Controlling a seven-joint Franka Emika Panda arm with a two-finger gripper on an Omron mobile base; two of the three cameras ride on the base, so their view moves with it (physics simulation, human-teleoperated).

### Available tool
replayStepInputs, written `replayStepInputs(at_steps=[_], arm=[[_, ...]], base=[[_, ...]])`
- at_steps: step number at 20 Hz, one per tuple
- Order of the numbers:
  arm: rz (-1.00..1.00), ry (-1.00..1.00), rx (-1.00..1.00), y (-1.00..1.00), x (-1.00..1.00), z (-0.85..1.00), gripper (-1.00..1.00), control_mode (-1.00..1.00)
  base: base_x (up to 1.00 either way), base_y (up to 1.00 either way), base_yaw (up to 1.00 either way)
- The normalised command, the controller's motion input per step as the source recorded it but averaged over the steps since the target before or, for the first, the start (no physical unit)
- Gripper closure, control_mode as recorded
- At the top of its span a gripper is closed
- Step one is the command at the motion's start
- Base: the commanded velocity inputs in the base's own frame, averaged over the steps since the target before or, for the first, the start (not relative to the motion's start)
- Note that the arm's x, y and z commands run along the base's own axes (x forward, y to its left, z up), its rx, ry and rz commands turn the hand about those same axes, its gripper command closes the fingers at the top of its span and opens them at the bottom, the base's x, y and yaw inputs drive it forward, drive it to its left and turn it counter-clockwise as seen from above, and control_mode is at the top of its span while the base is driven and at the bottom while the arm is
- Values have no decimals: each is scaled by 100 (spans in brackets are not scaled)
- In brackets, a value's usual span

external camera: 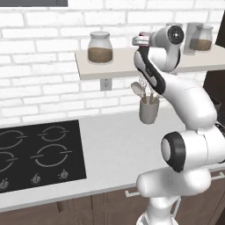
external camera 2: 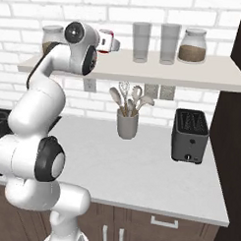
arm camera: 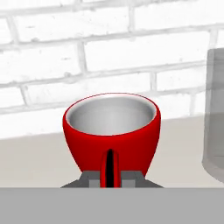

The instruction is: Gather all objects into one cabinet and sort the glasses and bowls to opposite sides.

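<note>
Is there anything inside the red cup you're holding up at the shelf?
Nothing visible: in the hand view the red cup shows a bare pale-grey interior. The near wall hides the bottom of the bowl. The gripper is shut on its handle, above the shelf.

- Pale shelf (external camera 2: 144, 71): the red cup (arm camera: 111, 133) sits in the closed gripper (arm camera: 110, 180) at its left part, with the brick wall (arm camera: 109, 61) close behind.
- Right of the cup on the shelf, two grey tumblers (external camera 2: 141, 42) and a jar (external camera 2: 193, 46) block sideways travel.
- Left of the cup, another jar (external camera: 100, 47) stands; bare shelf lies between.
- Beneath the shelf, a utensil holder (external camera 2: 127, 123) and toaster (external camera 2: 190, 135) stand on the counter (external camera 2: 140, 172); its front is open.
</note>
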Motion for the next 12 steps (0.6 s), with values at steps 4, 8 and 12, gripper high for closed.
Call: replayStepInputs(at_steps=[4,8,12], arm=[[-2,-4,0,0,-100,0,100,-100],[0,4,0,0,-100,17,100,-100],[0,21,0,0,-100,44,100,-100]], base=[[0,0,0],[0,0,0],[0,0,0]])
